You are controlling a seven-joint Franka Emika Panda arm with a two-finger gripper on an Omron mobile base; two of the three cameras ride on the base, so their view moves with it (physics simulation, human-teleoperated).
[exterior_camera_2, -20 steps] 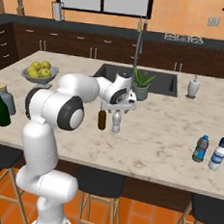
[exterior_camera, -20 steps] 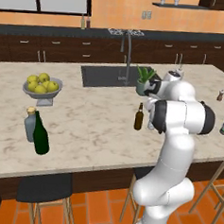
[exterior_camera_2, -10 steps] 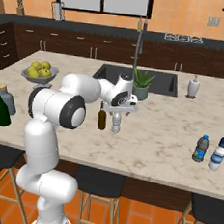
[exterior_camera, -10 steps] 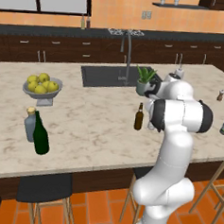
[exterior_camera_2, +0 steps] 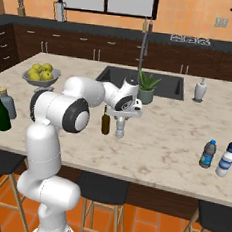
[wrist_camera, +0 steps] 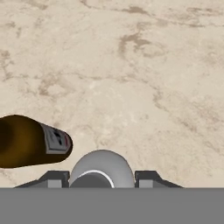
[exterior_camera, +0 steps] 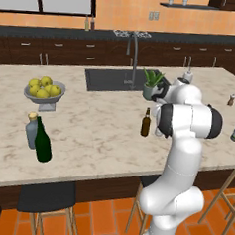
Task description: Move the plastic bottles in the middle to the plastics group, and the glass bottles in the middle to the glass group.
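A plain whitish plastic bottle (exterior_camera_2: 120,131) with a white cap (wrist_camera: 101,168) stands on the marble counter (exterior_camera_2: 165,143). My gripper (exterior_camera_2: 121,121) reaches down over it from above. In the hand view my gripper (wrist_camera: 101,179) has its two fingertips (wrist_camera: 56,178) pressed against either side of the bottle. The brown glass bottle (exterior_camera_2: 106,121) stands upright just beside it, also seen as the brown glass bottle (exterior_camera: 146,123) and the brown glass bottle (wrist_camera: 30,140). The glass group stands at the counter's left: a dark green bottle (exterior_camera: 42,141) and a grey-blue bottle (exterior_camera: 32,129). Several plastic bottles (exterior_camera_2: 208,153) stand grouped at the right.
A bowl of yellow-green fruit (exterior_camera: 44,90) sits at the back left. A potted plant (exterior_camera_2: 147,87) stands by the sink (exterior_camera: 114,80) with its tall tap. A white soap dispenser (exterior_camera_2: 200,90) and small shakers (exterior_camera: 233,99) stand at the back right. Stools line the near edge.
The hand has come down over the whitish bottle and its fingers have closed in from wide open onto the bottle's sides. The bottles have not moved.
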